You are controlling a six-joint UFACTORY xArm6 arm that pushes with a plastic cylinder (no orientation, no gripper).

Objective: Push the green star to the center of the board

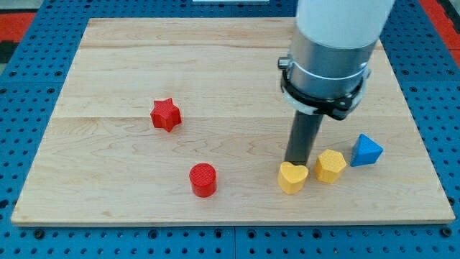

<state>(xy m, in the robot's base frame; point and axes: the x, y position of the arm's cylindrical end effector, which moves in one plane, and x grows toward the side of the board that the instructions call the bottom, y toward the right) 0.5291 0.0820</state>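
Behind the yellow heart block (292,178), on the side toward the view's top, my tip (295,164) comes down just beside that block's rear edge; whether the two touch cannot be told, since the heart hides the rod's very end. This arm carries no jaws, only the straight dark rod below a grey collar and white housing (338,29), so no opening or grasp applies. Taking the yellow heart as landmark: a yellow hexagonal block (330,166) sits just to its right in the view, slightly nearer the view's top, the two close and possibly touching. Further right of the heart, beyond the hexagon, lies a blue triangular block (367,150), apart from the hexagon by a small gap. To the heart's left in the view, well apart, stands a red cylinder (203,180) at about the same depth. Further left again and nearer the view's top lies a red star (165,114), well apart from the heart and from the cylinder. All five blocks rest on the wooden board (129,65), which lies on a blue perforated table (14,79). No green star shows anywhere on the board; whether it is hidden behind the arm cannot be told.
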